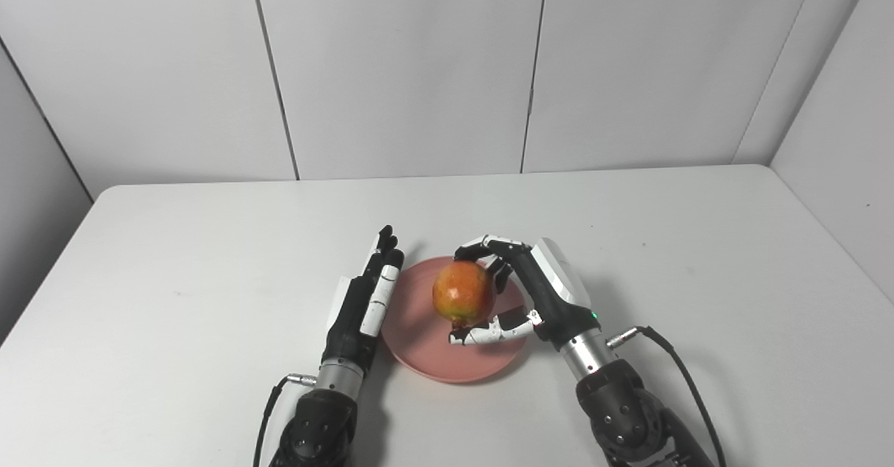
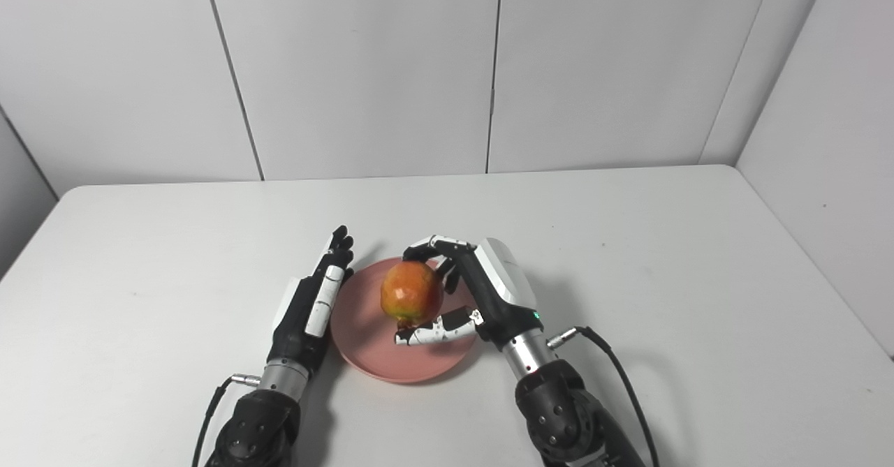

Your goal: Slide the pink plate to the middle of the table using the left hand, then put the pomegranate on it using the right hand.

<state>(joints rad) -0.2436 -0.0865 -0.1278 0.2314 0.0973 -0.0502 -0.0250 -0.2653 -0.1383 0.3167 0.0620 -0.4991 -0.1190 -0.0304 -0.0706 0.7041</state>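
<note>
The pink plate (image 1: pixel 419 338) lies on the white table near the front middle. My right hand (image 1: pixel 531 292) is shut on the red-orange pomegranate (image 1: pixel 463 294) and holds it over the plate, fingers curled over its top and thumb under it. I cannot tell whether the fruit touches the plate. My left hand (image 1: pixel 367 292) is open with fingers held straight, its edge against the plate's left rim. The same scene shows in the right eye view, with the plate (image 2: pixel 363 341), the pomegranate (image 2: pixel 411 294), my left hand (image 2: pixel 314 299) and my right hand (image 2: pixel 489 285).
The white table (image 1: pixel 174 278) stretches to both sides and behind the plate. Grey wall panels (image 1: pixel 405 69) stand behind its far edge. Cables (image 1: pixel 670 355) run from both wrists near the front edge.
</note>
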